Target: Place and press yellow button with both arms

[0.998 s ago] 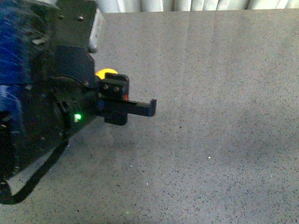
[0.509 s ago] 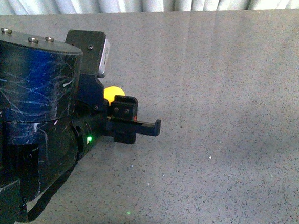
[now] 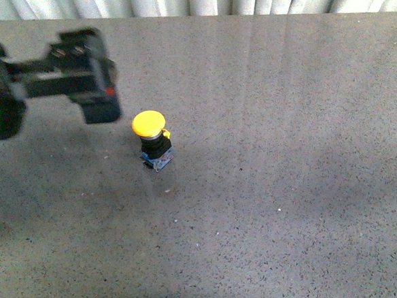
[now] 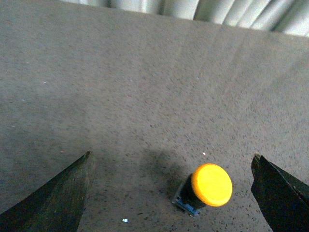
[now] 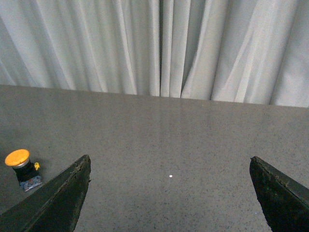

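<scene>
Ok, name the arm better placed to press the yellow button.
Probably left: the yellow button sits just ahead of the open left claw; from the right claw it lies far off.

No readable text anywhere; the yellow button [image 3: 153, 140] seems unmarked, though small.

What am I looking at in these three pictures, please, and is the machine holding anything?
It is a robot with two arms, each ending in a two-fingered hand. One picture looks forward from its body; the others come from cameras on its wrists, so the dark wedges there are fingers. On the grey speckled tabletop stands one small push button with a round yellow cap and black body, upright. The left hand is open, the button showing between its fingers; the right hand is open too, empty. A white pleated curtain hangs behind.
</scene>
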You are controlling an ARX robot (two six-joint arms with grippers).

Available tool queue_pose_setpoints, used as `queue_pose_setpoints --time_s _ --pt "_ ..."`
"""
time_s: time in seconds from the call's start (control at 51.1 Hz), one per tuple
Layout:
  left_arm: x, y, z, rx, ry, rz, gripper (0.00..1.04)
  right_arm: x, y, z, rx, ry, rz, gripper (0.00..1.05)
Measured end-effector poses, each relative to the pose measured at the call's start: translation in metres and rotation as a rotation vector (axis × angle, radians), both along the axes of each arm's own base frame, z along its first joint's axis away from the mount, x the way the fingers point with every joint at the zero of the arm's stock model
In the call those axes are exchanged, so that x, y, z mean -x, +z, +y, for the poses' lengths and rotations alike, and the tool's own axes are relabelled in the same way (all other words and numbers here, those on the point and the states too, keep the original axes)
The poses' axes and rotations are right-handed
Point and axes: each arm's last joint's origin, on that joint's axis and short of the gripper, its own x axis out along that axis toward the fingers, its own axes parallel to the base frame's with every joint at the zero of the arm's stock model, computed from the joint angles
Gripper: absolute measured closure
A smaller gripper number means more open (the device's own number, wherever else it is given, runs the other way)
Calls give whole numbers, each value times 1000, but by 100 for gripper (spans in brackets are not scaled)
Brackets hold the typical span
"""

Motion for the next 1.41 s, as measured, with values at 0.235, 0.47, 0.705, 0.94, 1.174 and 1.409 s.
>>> queue_pose_setpoints --time_s 0.235,0.47,0.705,0.94,1.174,1.409 --pt "21 33 69 -29 225 -252 22 0 0 0 0 2 0 9" --pt "67 37 99 -137 262 -395 62 -27 17 1 -247 210 641 9" --pt "91 23 99 -155 258 -392 103 -122 38 23 38 292 591 9" --pt "108 22 99 -157 258 -386 103 -186 32 87 219 490 611 9" --pt "120 24 99 -157 258 -391 103 -223 20 139 290 593 630 21" --pt "130 28 99 -155 259 -404 103 -240 -7 169 333 652 691 65"
